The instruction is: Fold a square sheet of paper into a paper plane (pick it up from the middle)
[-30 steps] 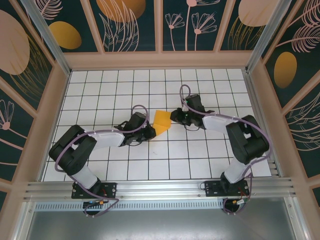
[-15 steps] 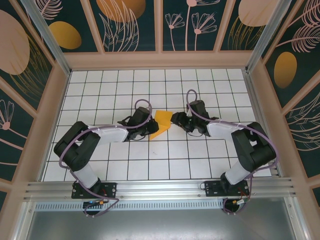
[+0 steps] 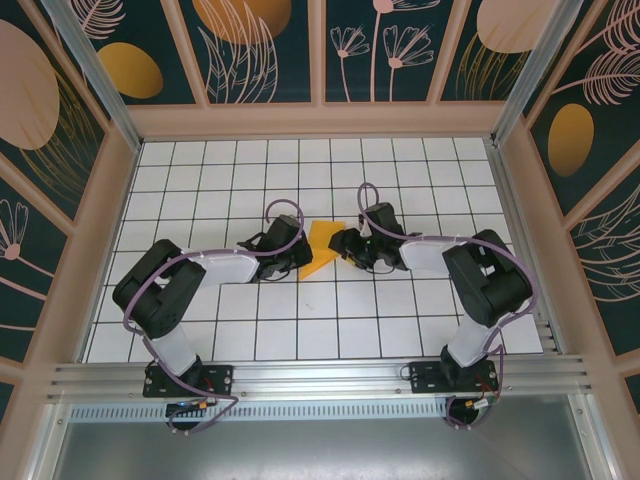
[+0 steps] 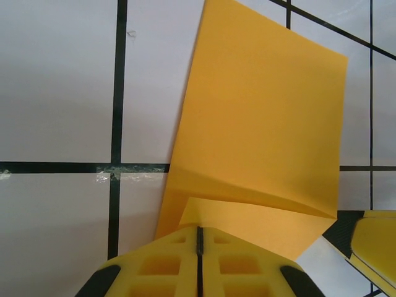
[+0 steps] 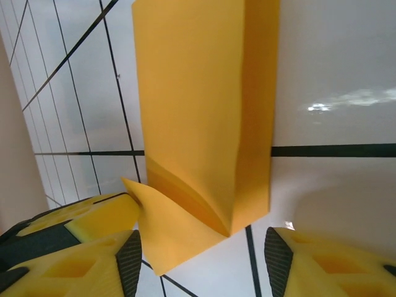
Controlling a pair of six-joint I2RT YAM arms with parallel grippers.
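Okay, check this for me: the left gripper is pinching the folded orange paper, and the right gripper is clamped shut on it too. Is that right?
Not quite. The left gripper is shut on the folded orange paper, but the right gripper is open, not clamped. The right wrist view shows its two fingers standing apart on either side of the paper's near end.

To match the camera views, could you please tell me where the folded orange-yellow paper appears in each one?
Top external: folded orange-yellow paper at mid-table.
Left wrist: centre-right, running down to the left claw.
Right wrist: centre, from the top edge downward.
Shared landmark: the black grid lines.
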